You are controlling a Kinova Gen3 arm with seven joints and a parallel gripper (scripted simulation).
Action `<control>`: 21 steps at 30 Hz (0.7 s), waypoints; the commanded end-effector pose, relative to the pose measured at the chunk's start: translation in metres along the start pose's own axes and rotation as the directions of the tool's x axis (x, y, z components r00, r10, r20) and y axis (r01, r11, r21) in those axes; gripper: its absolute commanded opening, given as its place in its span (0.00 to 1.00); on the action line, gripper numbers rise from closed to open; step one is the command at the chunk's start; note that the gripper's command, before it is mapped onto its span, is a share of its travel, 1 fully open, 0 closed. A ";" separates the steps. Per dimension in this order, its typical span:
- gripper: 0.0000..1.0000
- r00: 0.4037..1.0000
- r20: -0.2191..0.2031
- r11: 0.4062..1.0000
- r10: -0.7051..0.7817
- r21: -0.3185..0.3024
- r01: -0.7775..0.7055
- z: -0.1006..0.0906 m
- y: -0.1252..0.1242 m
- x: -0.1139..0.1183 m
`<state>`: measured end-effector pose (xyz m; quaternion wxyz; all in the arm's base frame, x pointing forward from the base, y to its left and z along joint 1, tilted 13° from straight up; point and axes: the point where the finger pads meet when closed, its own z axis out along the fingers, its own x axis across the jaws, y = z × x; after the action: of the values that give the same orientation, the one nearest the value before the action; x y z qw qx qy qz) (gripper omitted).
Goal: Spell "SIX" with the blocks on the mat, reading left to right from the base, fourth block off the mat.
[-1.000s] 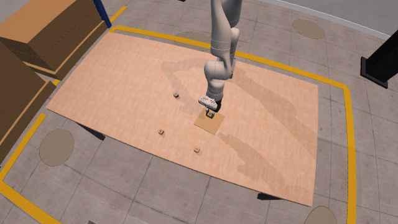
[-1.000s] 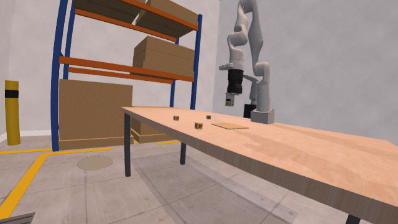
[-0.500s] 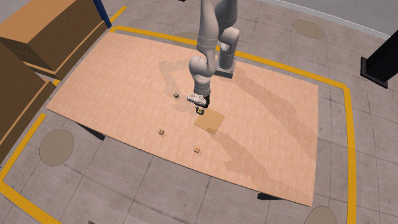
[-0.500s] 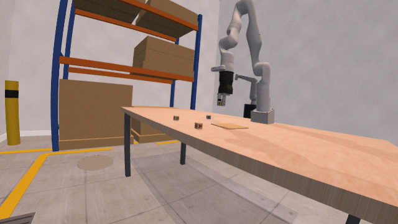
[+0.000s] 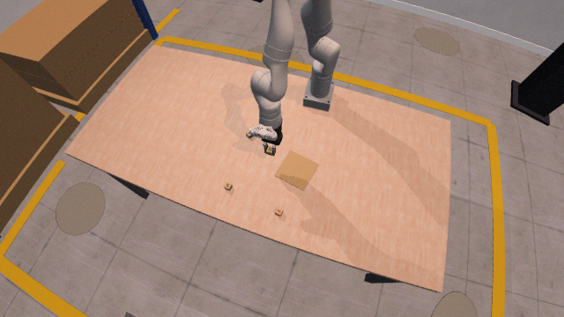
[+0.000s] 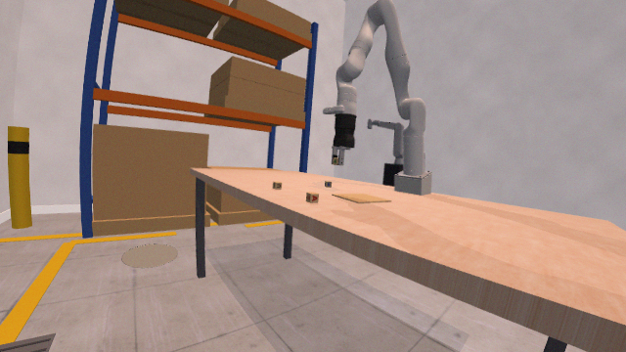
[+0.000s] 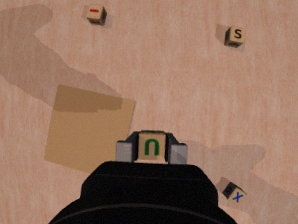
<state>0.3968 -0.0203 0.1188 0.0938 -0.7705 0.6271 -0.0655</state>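
Jaws (image 5: pixel 270 148) (image 6: pixel 337 161) pinching U block (image 5: pixel 270 151) (image 6: pixel 335 160) (image 7: pixel 152 144), held up over the table (image 5: pixel 361 176) (image 6: pixel 489 235) (image 7: pixel 180 65), just off the mat (image 5: pixel 297 166) (image 6: pixel 362 198) (image 7: pixel 87 130). U is the spare, so step in hand looks like parking it off-mat; SIX not started.

Wrist view rel. to jaws: mat just left, S block (image 5: pixel 227 187) (image 6: pixel 277 186) (image 7: pixel 235 36) up & right, I block (image 5: pixel 278 212) (image 6: pixel 312 198) (image 7: pixel 96 15) up & left, X block (image 5: pixel 249 135) (image 6: pixel 328 184) (image 7: pixel 234 192) down & right. All three sit off the mat.

Next move, IMO: get U a bit more to the right of the mat edge, go down straight, open w/ the block already resting. Keep clear of X on that side (a low sweep could knock it) and don't clip the mat edge.

Then S, I, X onto the mat, left to right as seen from base. I's red bar runs crosswise in wrist view, so it prob. needs approx. a quarter turn; X looks skewed, needs some yaw too. S is near upright, small trim at most.
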 end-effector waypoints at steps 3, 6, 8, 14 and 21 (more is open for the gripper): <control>0.49 1.000 -0.004 1.000 0.008 0.002 -0.008 -0.001 0.002 0.009; 0.49 1.000 -0.004 1.000 0.007 0.002 -0.007 -0.001 0.002 0.010; 0.49 1.000 -0.004 1.000 0.007 0.002 -0.007 -0.001 0.002 0.010; 0.49 1.000 -0.004 1.000 0.007 0.002 -0.007 -0.001 0.002 0.010; 0.49 1.000 -0.004 1.000 0.007 0.002 -0.007 0.000 0.002 0.010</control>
<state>0.3962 -0.0303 0.1181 0.0934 -0.7682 0.6298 -0.0669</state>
